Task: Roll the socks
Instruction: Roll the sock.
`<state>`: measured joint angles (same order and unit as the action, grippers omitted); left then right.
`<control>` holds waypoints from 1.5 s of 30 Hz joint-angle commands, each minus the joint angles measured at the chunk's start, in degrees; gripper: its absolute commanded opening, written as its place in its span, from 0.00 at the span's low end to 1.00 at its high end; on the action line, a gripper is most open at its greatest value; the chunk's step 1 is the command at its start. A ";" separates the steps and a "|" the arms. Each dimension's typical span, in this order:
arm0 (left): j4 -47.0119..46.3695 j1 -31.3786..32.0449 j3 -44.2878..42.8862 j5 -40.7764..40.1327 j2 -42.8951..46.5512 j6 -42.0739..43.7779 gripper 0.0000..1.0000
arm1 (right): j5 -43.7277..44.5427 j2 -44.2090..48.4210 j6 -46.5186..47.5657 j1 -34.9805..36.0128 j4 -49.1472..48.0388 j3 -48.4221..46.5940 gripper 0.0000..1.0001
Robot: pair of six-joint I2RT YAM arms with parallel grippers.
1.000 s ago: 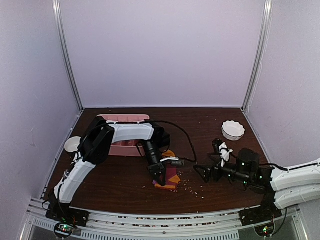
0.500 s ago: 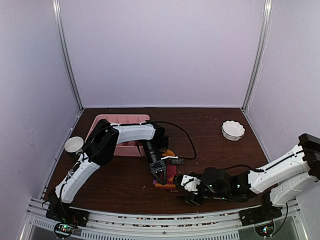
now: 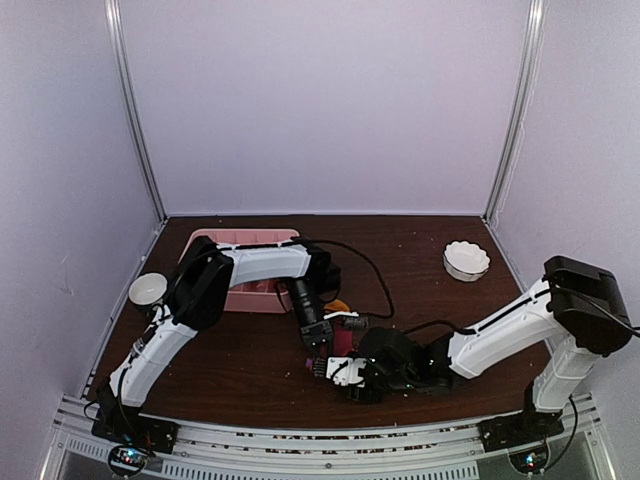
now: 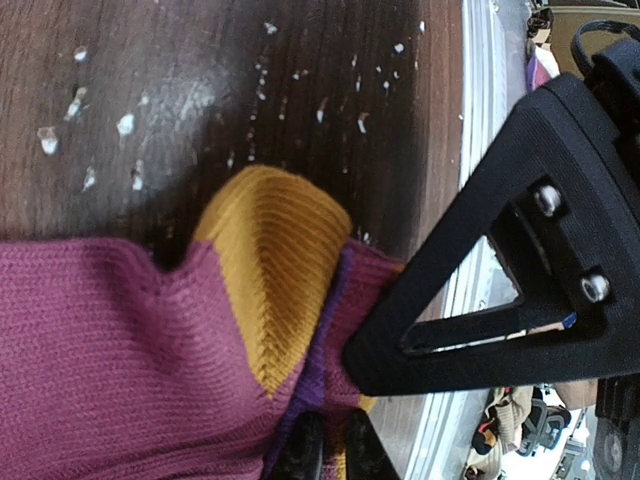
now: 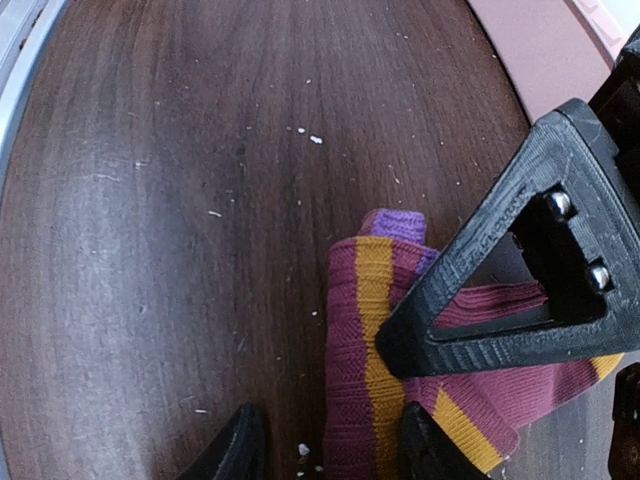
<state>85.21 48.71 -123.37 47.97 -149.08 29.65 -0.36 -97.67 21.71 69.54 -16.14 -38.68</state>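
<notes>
Ana: Are the socks (image 5: 350, 330) rolled up?

Ben: No, I don't think so. They lie mostly flat in the lower middle of the top view, near the pink tray (image 3: 240, 238). Only one end looks folded over.

Ana: Who has them?

Ben: The left claw (image 4: 332, 452) is closed and pinches the purple edge. Just below and to the right of it, the right claw (image 5: 332, 445) has its two fingers apart, with the sock end between them. It is not squeezing.

Ana: So what is left to do?

Ben: Almost all of it, I guess. The rolling looks only just begun.

Ana: What else is there?

Ben: At the left is a small bowl (image 3: 148, 289), then the tray, and at the upper right a white bowl (image 3: 466, 261). The surface (image 3: 230, 350) is dark brown wood with little white crumbs (image 4: 100, 110) on it. The walls (image 3: 320, 100) are pale purple.
</notes>
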 commanded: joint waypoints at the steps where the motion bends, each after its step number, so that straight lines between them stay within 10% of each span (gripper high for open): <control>1: -8.18 0.16 1.37 -10.61 -1.57 0.84 0.12 | -1.56 -1.75 0.76 -1.51 1.36 -1.43 0.44; 16: -15.12 -0.79 6.66 -11.07 10.40 4.39 0.23 | -10.16 -6.46 -8.42 -7.08 6.02 -2.42 0.03; 22: -36.61 -0.84 25.77 -14.17 28.38 0.79 0.52 | -17.29 -7.64 -15.48 -9.87 4.67 -0.47 0.00; 26: -46.71 -0.89 35.23 -17.74 36.21 0.61 0.98 | -20.85 -8.75 -20.05 -11.05 2.20 1.56 0.00; 39: -50.34 -0.85 39.24 -29.48 44.34 3.58 0.80 | -22.98 -11.95 -35.05 -15.65 -4.28 8.11 0.00; 45: -51.64 -0.16 39.75 -39.25 45.40 3.18 0.98 | -22.48 -14.49 -35.89 -16.01 -0.66 7.49 0.00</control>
<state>36.91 48.05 -84.01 17.61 -105.32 32.51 -27.86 -105.86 -11.92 54.39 -35.62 -34.61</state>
